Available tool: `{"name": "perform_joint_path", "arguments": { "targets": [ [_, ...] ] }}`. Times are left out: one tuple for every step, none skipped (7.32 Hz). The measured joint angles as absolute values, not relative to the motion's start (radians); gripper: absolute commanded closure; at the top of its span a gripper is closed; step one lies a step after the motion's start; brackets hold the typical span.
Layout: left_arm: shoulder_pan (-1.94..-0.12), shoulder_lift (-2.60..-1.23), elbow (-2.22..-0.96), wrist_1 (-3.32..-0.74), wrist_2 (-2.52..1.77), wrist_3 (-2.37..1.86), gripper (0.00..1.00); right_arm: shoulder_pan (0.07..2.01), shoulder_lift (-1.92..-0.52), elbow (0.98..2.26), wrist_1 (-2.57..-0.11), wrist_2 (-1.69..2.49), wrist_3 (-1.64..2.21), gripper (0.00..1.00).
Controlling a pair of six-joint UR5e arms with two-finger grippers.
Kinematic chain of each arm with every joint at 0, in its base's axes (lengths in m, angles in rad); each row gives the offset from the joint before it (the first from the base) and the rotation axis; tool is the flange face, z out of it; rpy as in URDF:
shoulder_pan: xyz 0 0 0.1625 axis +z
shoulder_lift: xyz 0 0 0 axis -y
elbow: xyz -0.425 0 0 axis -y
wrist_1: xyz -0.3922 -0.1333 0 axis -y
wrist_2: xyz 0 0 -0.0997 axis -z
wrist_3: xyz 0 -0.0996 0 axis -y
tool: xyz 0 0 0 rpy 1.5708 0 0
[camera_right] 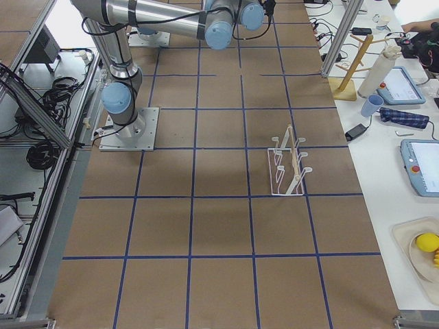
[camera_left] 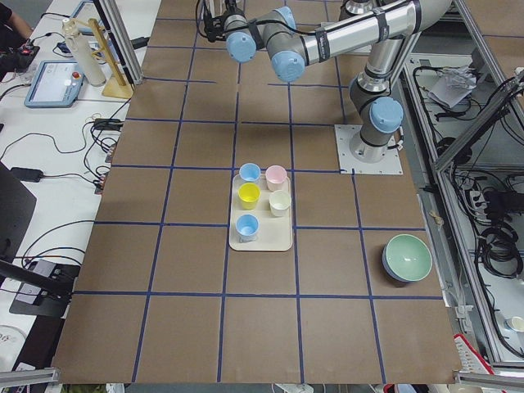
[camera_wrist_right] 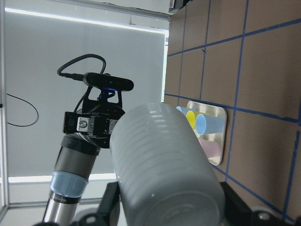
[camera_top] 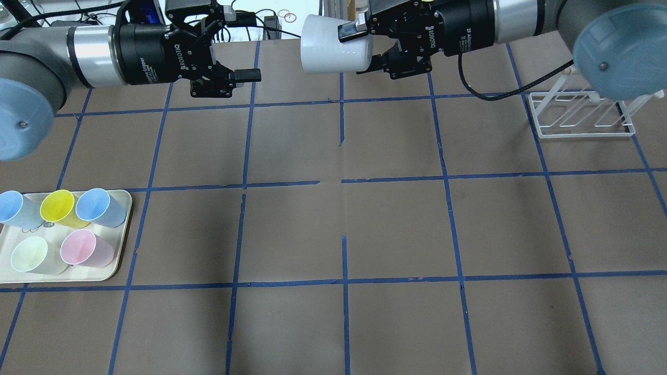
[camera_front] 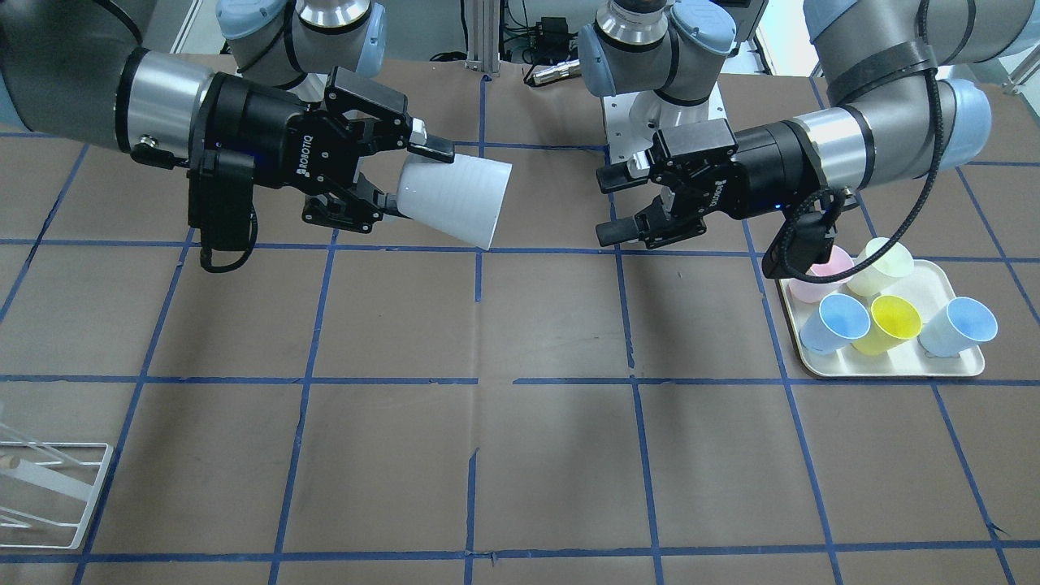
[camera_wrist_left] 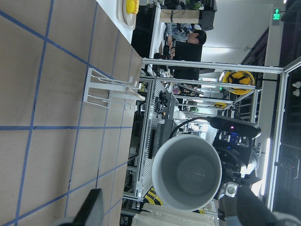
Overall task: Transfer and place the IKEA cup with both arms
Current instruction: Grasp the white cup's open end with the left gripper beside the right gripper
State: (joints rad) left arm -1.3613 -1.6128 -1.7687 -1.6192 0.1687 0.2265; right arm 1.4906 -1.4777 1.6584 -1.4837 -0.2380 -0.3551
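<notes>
The right gripper (camera_front: 412, 179) clenches the cup (camera_front: 459, 199) aloft, midway between the surface's (camera_front: 536, 325) left and right edges, left gripper (camera_front: 608, 205) open, apart; handover seemingly under way, left grasp remains

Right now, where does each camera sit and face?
Front-facing: across the table, facing the robot; right gripper holds the grey cup, left gripper open.
Overhead: behind the robot, looking down.
Exterior left: table's left end; tray, arms beyond.
Exterior right: opposite end; rack, arms beyond.
Left wrist: faces cup's mouth.
Right wrist: past the cup toward left gripper.
First two share both grippers, mirrored.
</notes>
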Motion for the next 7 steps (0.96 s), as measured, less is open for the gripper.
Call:
{"name": "perform_joint_path", "arguments": {
  "targets": [
    [-1.384, -1.610, -1.763, -1.589, 0.157, 0.197, 0.00, 1.491, -1.477, 1.680, -1.479, -0.198, -0.354, 1.00],
    [-1.398, -1.606, -1.761, -1.555, 0.147, 0.165, 0.00, 1.492, -1.476, 1.691, -1.478, -0.183, -0.354, 1.00],
    [-1.404, -1.602, -1.760, -1.527, 0.134, 0.147, 0.00, 1.493, -1.478, 1.696, -1.478, -0.177, -0.354, 1.00],
    [-1.406, -1.600, -1.760, -1.505, 0.125, 0.139, 0.00, 1.495, -1.479, 1.697, -1.479, -0.174, -0.354, 1.00],
    [-1.410, -1.602, -1.760, -1.491, 0.120, 0.136, 0.00, 1.497, -1.479, 1.698, -1.479, -0.174, -0.354, 1.00],
    [-1.424, -1.605, -1.759, -1.483, 0.118, 0.126, 0.05, 1.500, -1.479, 1.699, -1.478, -0.168, -0.354, 1.00],
    [-1.443, -1.608, -1.761, -1.460, 0.118, 0.098, 0.11, 1.505, -1.479, 1.699, -1.478, -0.159, -0.354, 1.00]
  ]
}}
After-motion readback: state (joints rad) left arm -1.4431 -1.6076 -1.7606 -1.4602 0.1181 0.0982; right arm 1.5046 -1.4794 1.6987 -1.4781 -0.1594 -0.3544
